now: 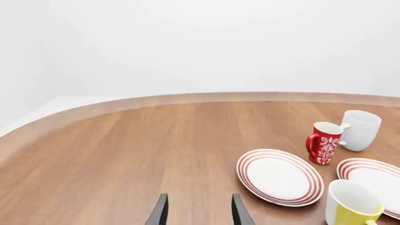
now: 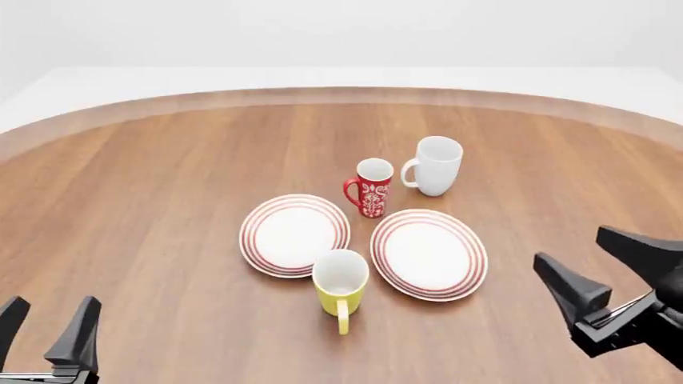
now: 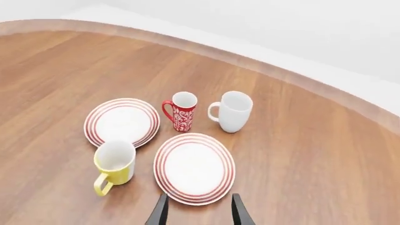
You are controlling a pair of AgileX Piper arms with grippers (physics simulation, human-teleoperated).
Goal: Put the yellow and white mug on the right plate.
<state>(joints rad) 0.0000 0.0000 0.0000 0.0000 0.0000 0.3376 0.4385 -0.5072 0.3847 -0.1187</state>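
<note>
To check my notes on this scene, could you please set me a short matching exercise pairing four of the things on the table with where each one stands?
Things:
1. yellow and white mug
2. red patterned mug
3. all-white mug
4. right plate

Places, in the front view:
a. farthest back, to the right of the red mug
b. nearest the arms, in front of the gap between the plates
c. just behind the gap between the plates
d. right of the other plate, bare

Pairs: 1-b, 2-c, 3-a, 4-d
</note>
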